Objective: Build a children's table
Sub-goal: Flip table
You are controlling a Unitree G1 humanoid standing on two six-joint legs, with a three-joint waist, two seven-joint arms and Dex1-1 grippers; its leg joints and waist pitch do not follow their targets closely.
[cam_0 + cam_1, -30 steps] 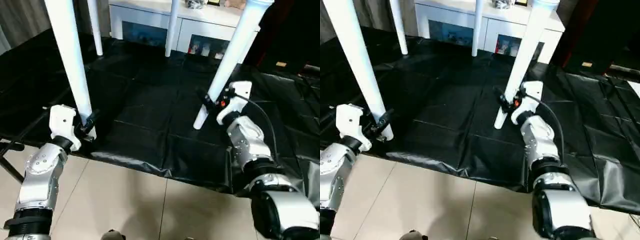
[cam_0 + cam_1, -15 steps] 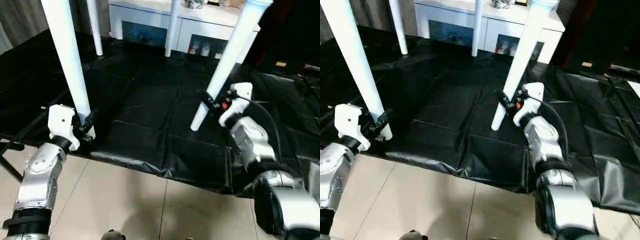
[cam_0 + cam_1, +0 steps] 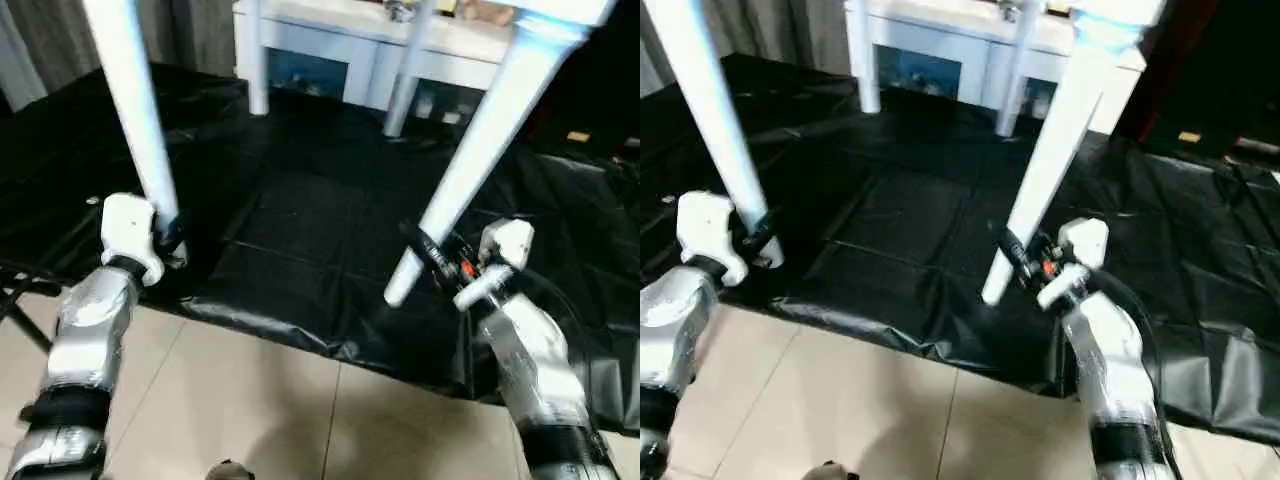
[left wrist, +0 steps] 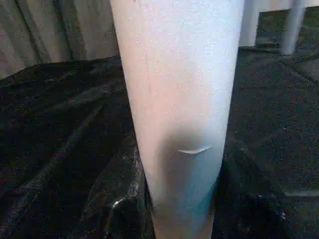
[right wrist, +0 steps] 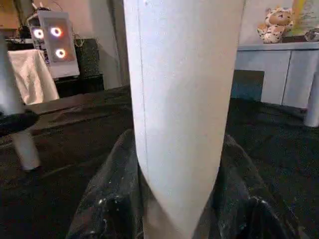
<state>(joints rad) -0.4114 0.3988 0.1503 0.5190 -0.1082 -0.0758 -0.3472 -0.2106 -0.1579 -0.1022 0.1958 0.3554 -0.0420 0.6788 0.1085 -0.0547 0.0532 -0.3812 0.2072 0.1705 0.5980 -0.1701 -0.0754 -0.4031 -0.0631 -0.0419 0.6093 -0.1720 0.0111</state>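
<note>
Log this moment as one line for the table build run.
left gripper: shut on near left leg | right gripper: shut on near right leg | far legs on black sheet | near right leg upright, foot on sheet

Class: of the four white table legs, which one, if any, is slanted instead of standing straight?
None; the near leg gripped by the right gripper stands nearly upright, like the other three.

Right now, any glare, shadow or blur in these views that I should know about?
Left eye view: soft sheen on the black plastic sheet, right claw and near right leg slightly smeared. Left wrist view: near left leg close and soft, dark shading low on it. Right wrist view: the leg pale and flat-lit, three glowing rings in the background bloom.
</note>
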